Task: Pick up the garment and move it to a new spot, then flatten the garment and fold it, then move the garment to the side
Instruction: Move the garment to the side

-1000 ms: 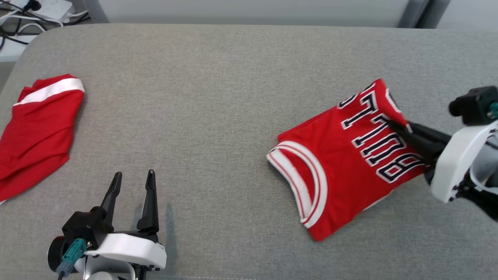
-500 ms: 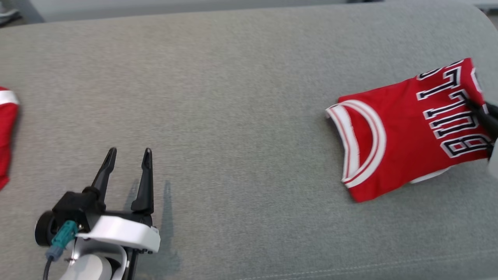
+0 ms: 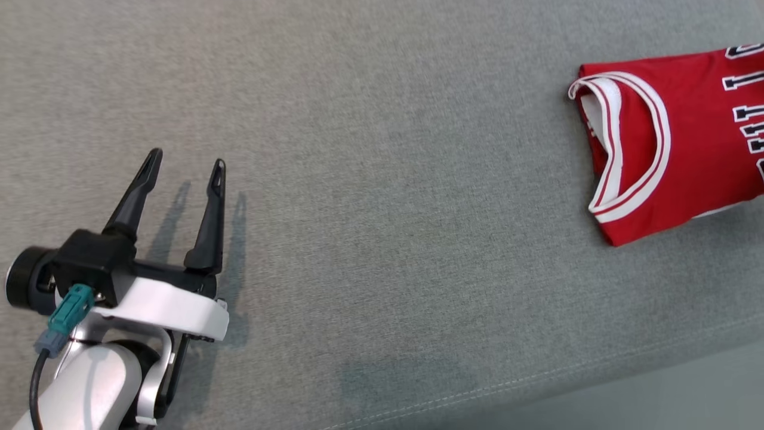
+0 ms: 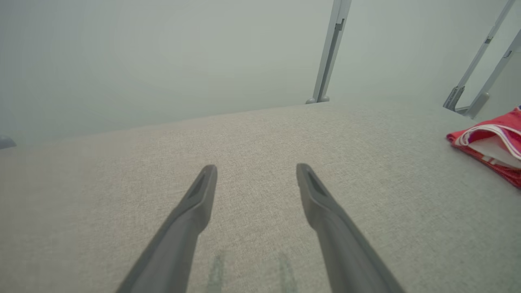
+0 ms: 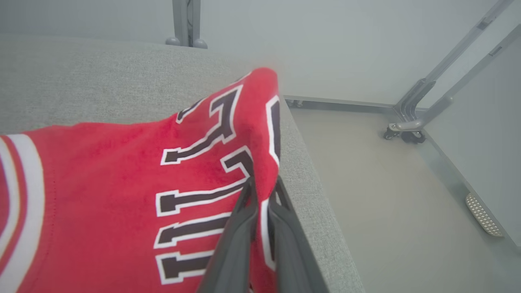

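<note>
Lying at the far right of the desk (image 3: 382,197), which is covered with grey fabric, the garment (image 3: 698,131) is a folded red jersey. Its white and red striped neckline is turned to the left and its black letters with white outline to the right, where the head view cuts it off. In the right wrist view the garment (image 5: 101,195) reaches the right edge of the desk, and one corner of it stands up a little from the surface. The right fingers (image 5: 240,232) are almost closed and pinch the lettered edge of the garment between them, just beside the desk edge; beyond that edge is the pale floor (image 5: 386,195). The left fingers (image 3: 206,227) are spread wide and hold nothing. They are above the bare fabric at the near left, well apart from the garment, with their shadows on the surface. In the left wrist view the left fingers (image 4: 187,228) point across the desk, and the neckline of the garment (image 4: 488,148) is at the right
</note>
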Robot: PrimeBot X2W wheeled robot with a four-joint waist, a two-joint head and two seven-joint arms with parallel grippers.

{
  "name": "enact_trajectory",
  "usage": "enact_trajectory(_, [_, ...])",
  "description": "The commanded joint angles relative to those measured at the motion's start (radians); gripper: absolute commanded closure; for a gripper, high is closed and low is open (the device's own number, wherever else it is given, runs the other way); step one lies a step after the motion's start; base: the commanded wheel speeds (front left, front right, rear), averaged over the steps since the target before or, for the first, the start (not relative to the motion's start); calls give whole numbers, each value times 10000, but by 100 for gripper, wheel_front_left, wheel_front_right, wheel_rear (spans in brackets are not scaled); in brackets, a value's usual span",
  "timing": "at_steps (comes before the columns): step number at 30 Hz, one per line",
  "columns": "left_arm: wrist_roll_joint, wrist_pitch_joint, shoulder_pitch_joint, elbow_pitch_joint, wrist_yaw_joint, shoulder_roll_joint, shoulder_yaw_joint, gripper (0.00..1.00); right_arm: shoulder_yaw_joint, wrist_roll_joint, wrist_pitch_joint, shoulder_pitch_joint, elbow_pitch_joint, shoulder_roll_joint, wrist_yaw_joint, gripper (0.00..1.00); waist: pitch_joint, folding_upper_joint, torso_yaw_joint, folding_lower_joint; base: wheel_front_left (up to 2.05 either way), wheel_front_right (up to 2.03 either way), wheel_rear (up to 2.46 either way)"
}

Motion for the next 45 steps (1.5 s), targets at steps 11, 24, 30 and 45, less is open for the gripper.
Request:
enact_trajectory(11, [603, 842, -1032, -959, 95, 697, 97, 0, -975, -1004, -1236, -1106, 2228, 689, 40, 0, 982, 0, -650, -1, 0, 0, 0])
enact_trajectory(24, [277, 376, -654, -517, 187, 410, 170, 0, -2598, -1770, -1311, 255, -1876, 1359, 40, 0, 3, 0, -244, -1, 0, 0, 0])
enact_trajectory(30, [12, -252, -255, -146, 257, 23, 250, 0, -3339, -2300, -1311, 1866, -4668, 2126, 40, 0, -649, 0, 581, -1, 0, 0, 0])
enact_trajectory(45, [-673, -1353, 1012, 1018, 211, -564, 366, 0, -3153, -3016, -1057, 5347, -7514, 3722, 40, 0, -2574, 0, 2793, -1, 0, 0, 0])
